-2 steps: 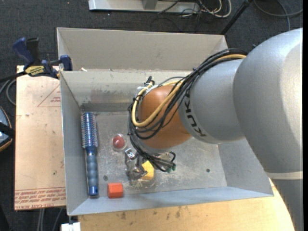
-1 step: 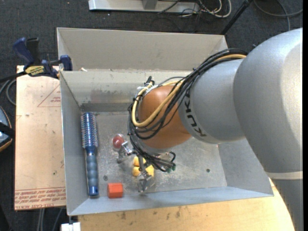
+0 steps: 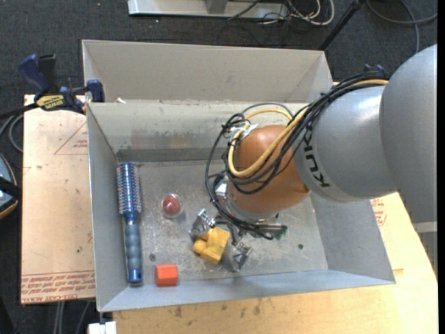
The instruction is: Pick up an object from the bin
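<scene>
Bin (image 3: 174, 127): grey metal, sloped walls, floor mostly bare, a few loose things on it.

Arm (image 3: 375, 145): enters from the right and reaches down over the right-centre of the floor. Orange cover (image 3: 268, 169) at the wrist, looped with yellow and black cables.

Brush (image 3: 129, 218): blue, long, lying along the left wall, bristle head toward the back and handle toward the front. Well apart from the gripper.

Gripper (image 3: 221, 241): low over the floor, front of centre, just below the orange cover. Jaws released, with the two metal fingers (image 3: 203, 223) spread. One sits at the back-left and the other at the front-right.

Yellow thing (image 3: 212, 245): small, blocky, irregular in shape. It rests on the floor, front of centre, directly between the spread fingers. The front-right finger is just beside it and the back-left finger is at its upper edge. Cannot tell whether either finger touches it. Not lifted and not clamped.

Orange block (image 3: 165, 275): small cube near the front wall, left of the yellow thing and just right of the brush handle. Apart from the gripper.

Red ball (image 3: 171, 204): small, round, pinkish-red. It lies between the brush and the gripper, near the back-left finger but clear of it.
</scene>
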Motion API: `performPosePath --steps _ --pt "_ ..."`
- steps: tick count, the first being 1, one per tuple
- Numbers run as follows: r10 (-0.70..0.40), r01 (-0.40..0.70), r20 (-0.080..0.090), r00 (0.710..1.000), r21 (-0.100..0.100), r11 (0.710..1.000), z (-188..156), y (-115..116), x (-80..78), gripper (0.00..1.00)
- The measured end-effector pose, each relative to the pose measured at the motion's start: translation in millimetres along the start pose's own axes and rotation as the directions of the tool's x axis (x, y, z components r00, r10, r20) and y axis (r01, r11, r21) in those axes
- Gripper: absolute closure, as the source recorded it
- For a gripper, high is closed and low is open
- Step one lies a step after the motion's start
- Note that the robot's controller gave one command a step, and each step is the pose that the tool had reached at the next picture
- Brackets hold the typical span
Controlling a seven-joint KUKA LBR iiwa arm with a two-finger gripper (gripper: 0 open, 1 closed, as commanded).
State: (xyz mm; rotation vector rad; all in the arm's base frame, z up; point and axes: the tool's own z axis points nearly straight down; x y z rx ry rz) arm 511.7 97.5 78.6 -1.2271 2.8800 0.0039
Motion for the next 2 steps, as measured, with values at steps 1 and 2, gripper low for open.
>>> performPosePath --steps 1,2 --pt "-0.001 0.001 0.003 1.000 0.002 1.000 -1.3 -0.1 -1.4 1.00" --pt "-0.041 0.041 -0.001 0.999 0.003 0.999 -125.8 3.5 -21.2 1.00"
